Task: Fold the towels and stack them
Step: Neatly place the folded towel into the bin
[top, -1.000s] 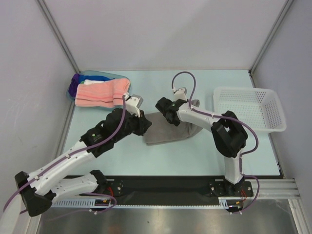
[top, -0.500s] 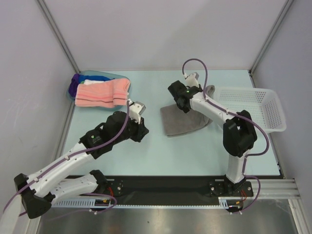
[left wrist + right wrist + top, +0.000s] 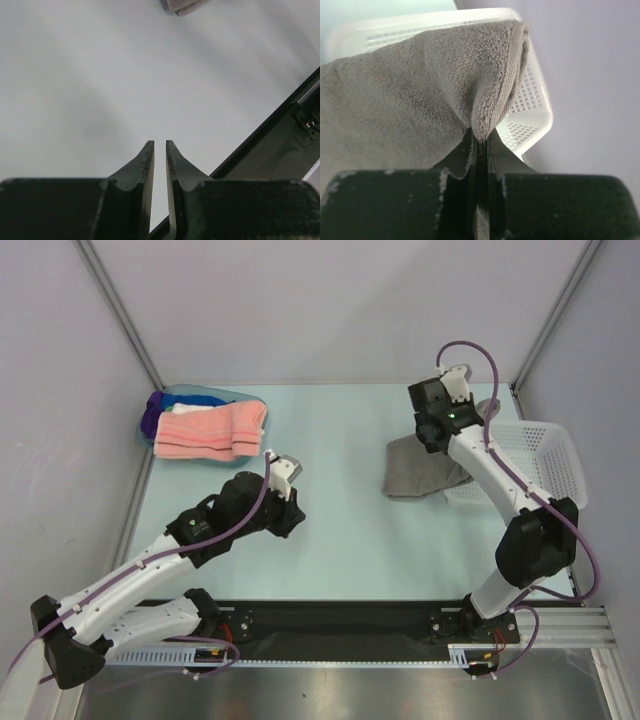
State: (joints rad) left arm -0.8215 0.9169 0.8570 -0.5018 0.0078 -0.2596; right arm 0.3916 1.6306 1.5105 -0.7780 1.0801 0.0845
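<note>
Pinching grey towel [image 3: 410,85], right claw [image 3: 481,137] near basket [image 3: 530,105]; left claw [image 3: 160,146] ajar.

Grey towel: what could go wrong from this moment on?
1. The grey towel hangs right at the white basket. Moving it on could snag the rim or drag the basket.
2. The right fingers pinch only a small bunched edge, so the towel might slip out.
3. It is far from the pink towels, so stacking it there needs a long carry.

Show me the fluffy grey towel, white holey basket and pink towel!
grey terry towel [image 3: 415,472]: top view, flat middle.
white mesh plastic basket [image 3: 545,455]: top view, bare floor.
salmon pink terry towel [image 3: 205,432]: top view, its middle.
</note>
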